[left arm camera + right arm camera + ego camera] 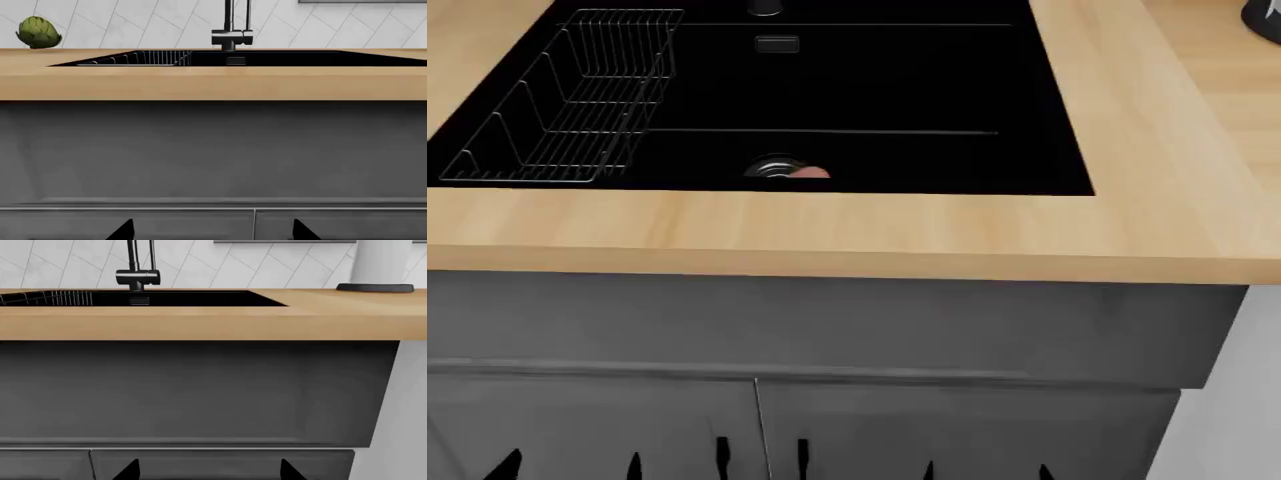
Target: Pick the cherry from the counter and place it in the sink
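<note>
The sink (868, 90) is a black basin set in the honey wood counter (827, 235). It has a wire rack (574, 100) at its left and a round metal drain (777, 168). A small pinkish-red rounded thing (811, 172) lies beside the drain, mostly hidden by the sink's front wall; I cannot tell whether it is the cherry. No cherry shows on the counter. My left gripper (213, 234) and right gripper (210, 473) are open and empty, low in front of the grey cabinet fronts, below the counter edge. The sink also shows in the left wrist view (267, 59) and the right wrist view (187, 298).
A black faucet (230, 30) stands behind the sink. A green artichoke (39, 32) sits on the counter left of the sink. A white appliance on a dark base (377, 270) stands on the counter right of the sink. The counter runs on out of view at the right (1228, 270).
</note>
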Controlling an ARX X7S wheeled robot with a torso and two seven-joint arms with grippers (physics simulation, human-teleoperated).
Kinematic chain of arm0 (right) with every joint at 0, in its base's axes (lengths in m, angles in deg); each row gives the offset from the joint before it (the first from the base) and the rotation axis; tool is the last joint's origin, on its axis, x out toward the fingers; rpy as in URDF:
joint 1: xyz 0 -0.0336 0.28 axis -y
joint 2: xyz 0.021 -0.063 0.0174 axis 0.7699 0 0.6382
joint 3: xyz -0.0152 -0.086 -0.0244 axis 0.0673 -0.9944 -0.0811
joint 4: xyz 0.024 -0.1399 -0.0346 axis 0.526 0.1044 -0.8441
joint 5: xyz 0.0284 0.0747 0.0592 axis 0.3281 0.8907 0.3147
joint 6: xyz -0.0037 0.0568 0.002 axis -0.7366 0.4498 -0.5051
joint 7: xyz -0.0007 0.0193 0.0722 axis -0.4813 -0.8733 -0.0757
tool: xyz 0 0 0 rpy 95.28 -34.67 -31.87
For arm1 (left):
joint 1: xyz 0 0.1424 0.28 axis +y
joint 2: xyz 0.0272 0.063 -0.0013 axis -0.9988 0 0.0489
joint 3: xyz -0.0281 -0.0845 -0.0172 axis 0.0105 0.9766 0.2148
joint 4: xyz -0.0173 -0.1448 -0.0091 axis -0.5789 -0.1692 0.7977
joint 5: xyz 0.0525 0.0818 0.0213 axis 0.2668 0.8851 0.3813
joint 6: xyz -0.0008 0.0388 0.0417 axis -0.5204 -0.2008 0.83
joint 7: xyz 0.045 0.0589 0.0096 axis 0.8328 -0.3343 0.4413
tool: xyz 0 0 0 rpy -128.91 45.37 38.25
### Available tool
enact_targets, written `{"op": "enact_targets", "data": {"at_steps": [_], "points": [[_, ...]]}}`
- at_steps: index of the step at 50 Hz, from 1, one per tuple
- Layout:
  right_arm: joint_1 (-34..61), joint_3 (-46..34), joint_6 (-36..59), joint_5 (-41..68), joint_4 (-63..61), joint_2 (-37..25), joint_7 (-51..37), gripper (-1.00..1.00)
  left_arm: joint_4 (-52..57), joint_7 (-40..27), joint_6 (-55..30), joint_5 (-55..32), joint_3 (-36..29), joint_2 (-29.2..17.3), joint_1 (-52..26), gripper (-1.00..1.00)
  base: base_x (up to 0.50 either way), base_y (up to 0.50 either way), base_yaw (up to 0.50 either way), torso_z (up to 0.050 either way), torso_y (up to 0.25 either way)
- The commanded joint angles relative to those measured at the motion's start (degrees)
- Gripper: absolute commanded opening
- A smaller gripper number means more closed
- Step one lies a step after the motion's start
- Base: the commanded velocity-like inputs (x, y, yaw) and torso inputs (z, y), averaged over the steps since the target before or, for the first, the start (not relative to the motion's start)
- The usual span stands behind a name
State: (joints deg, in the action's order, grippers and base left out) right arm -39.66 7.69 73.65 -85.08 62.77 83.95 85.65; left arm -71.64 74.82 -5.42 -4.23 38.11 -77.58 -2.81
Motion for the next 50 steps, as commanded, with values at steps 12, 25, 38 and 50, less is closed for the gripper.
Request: {"op": "enact_targets", "data": {"at_steps": [12,25,38,50], "points": [[0.14,-3.50,0.59,0.82,-0.30,-2.90,-3.67,1.00,1.72,-2.57,-0.63,-2.32,-3.86,-2.85,-0.36,1.00,0.00,0.00,0.00,0.000,0.000],[0.29,-5.05,0.56,1.66,-0.27,-3.94,-5.16,1.00,0.64,-4.49,1.56,-3.09,-4.90,-3.91,-0.53,1.00,0.00,0.00,0.00,0.000,0.000],[-0.28,-6.10,2.64,1.92,-4.89,-5.23,-6.50,1.00,4.44,-5.77,-0.39,-3.57,-6.23,-4.90,-0.15,1.00,0.00,0.00,0.00,0.000,0.000],[0.02,-6.89,7.65,1.45,-14.68,-7.05,-7.69,1.00,14.61,-7.46,-7.94,-5.83,-5.66,-6.04,-1.18,1.00,0.00,0.00,0.00,0.000,0.000]]}}
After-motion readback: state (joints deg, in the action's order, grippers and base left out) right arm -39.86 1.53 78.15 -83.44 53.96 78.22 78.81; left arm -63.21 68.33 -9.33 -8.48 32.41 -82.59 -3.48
